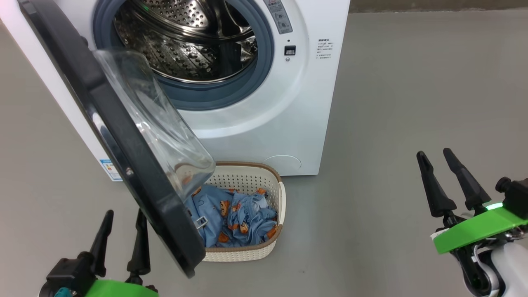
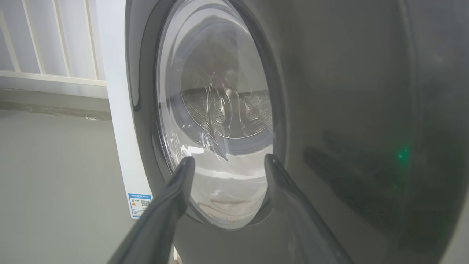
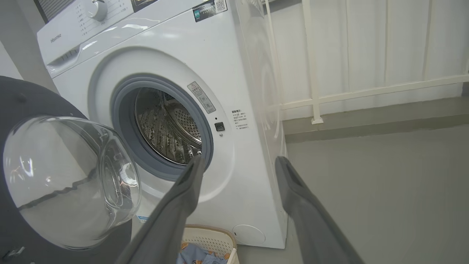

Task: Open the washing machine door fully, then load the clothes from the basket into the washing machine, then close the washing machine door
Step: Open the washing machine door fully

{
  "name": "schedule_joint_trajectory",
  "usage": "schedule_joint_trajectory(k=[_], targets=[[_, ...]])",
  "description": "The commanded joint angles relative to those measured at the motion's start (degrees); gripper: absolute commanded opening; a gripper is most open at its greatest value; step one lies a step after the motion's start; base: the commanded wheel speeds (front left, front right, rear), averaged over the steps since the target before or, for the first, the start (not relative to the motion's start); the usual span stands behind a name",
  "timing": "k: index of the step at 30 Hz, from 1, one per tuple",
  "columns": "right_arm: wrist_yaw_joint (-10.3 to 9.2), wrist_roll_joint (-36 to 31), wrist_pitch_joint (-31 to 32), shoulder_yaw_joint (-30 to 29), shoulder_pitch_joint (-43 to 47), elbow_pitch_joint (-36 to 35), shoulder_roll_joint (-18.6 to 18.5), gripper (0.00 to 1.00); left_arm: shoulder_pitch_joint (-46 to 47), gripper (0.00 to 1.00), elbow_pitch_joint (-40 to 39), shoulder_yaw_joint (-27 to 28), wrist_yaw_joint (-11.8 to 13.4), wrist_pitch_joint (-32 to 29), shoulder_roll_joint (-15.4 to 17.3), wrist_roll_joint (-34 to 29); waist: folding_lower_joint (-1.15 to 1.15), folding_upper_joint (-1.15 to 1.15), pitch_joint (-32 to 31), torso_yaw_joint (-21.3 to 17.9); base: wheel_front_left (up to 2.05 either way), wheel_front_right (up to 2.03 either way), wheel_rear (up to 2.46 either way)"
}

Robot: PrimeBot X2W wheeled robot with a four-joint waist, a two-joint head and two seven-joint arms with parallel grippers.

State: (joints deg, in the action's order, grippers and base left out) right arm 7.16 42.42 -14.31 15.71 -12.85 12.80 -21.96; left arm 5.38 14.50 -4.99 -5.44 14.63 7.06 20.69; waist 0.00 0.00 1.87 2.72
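Observation:
The white washing machine (image 1: pixel 264 123) stands ahead with its steel drum (image 1: pixel 185 37) exposed. Its door (image 1: pixel 123 136), black-rimmed with a clear glass bowl, stands swung out toward me, partly over the basket (image 1: pixel 255 247). Light blue clothes (image 1: pixel 239 218) with orange bears lie inside the basket on the floor before the machine. My left gripper (image 1: pixel 125 218) is open, just left of the door's outer face, which looms close in the left wrist view as the door (image 2: pixel 220 110). My right gripper (image 1: pixel 435 156) is open at the lower right, apart from everything. The right wrist view looks at the machine (image 3: pixel 220 121), the door (image 3: pixel 66 183) and the basket (image 3: pixel 216 238).
Grey floor (image 1: pixel 412 103) spreads to the right of the machine and around the basket. A white railing (image 3: pixel 366 91) stands along a low kerb behind the machine. A blue label sticker (image 1: pixel 110 169) sits low on the machine's left side.

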Motion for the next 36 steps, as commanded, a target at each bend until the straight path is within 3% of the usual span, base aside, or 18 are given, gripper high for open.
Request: schedule_joint_trajectory(k=[1, 6, 13, 36], targets=[[0.33, -2.33, -0.65, -0.46, 0.84, -1.14, 0.50, 1.00, 0.46, 1.00, -1.91, 2.15, 0.26, 0.37, 1.01, 0.29, 0.00, 0.00, 0.09, 0.00, 0.00, 0.00, 0.00], [0.33, -10.32, -0.67, -3.23, 2.50, -0.89, 3.18, 1.00, 0.35, 1.00, -2.31, 2.39, 0.37, 0.37, 0.74, 0.29, 0.00, 0.00, 0.48, -0.10, 0.00, 0.00, 0.00], [0.33, -14.02, -0.68, -4.86, 2.77, -0.60, 4.93, 1.00, 0.47, 1.00, -2.50, 2.55, 0.35, 0.37, 0.46, 0.32, 0.00, 0.00, 0.88, -0.15, 0.00, 0.00, 0.00], [0.33, -15.45, -0.69, -3.36, 1.56, 0.62, 5.08, 1.00, 1.22, 1.00, -2.21, 3.26, -0.05, 0.37, 0.26, -0.45, 0.00, 0.00, 0.49, 0.55, 0.00, 0.00, 0.00]])
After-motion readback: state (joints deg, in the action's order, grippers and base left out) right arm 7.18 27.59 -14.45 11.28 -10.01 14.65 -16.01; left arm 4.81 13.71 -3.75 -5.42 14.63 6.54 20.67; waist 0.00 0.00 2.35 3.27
